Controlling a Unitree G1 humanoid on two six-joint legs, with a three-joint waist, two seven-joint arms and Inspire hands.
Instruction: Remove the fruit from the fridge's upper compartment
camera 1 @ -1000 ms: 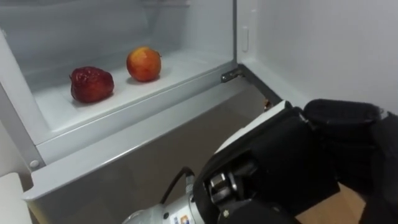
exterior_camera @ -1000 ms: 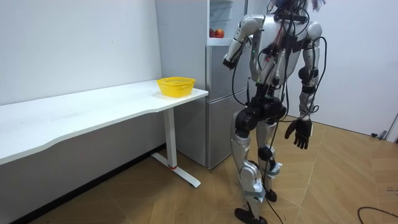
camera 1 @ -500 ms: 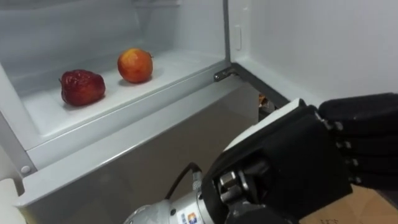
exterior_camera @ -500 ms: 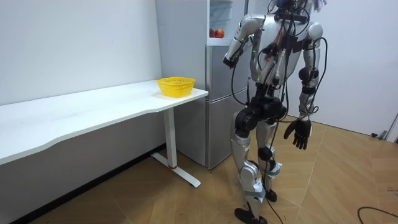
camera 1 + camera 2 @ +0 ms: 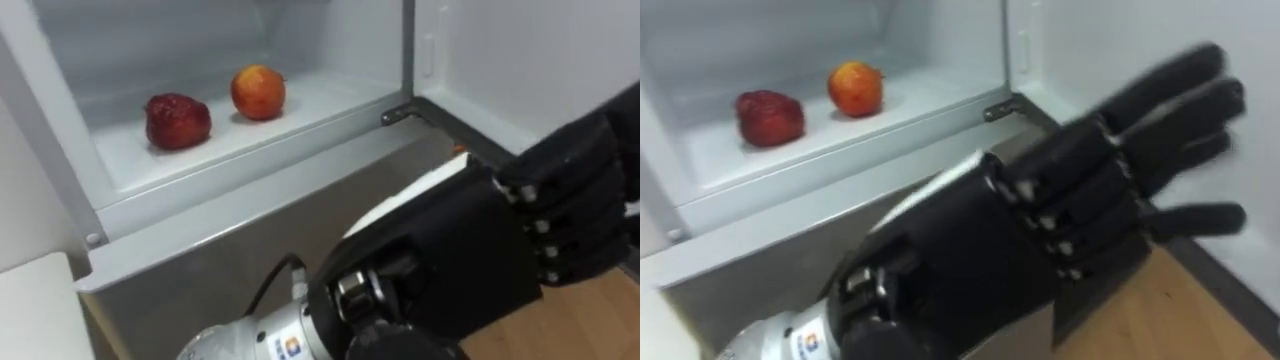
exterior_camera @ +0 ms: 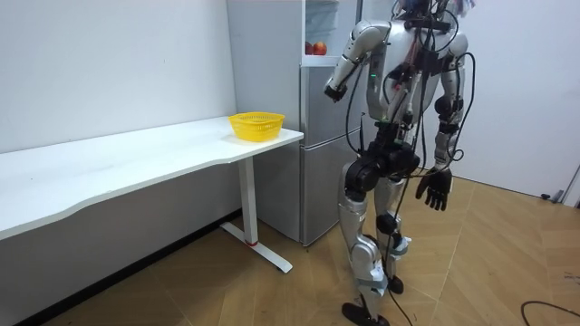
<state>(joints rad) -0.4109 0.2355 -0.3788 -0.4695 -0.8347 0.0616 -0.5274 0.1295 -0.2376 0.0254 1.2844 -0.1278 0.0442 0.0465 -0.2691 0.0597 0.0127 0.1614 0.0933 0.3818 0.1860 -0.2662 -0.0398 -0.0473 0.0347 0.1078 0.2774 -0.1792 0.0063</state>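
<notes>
Here, the robot stands before the fridge (image 6: 317, 145), whose upper compartment is open. The left hand (image 5: 1080, 210), raised below the compartment, has its fingers straight and spread and holds nothing. The right hand (image 6: 433, 190) hangs relaxed and empty at the side. On the white shelf (image 5: 300, 110) rest a dark red, wrinkled fruit (image 5: 178, 121) and, near it but apart, a rounder orange-red fruit (image 5: 258, 92).
</notes>
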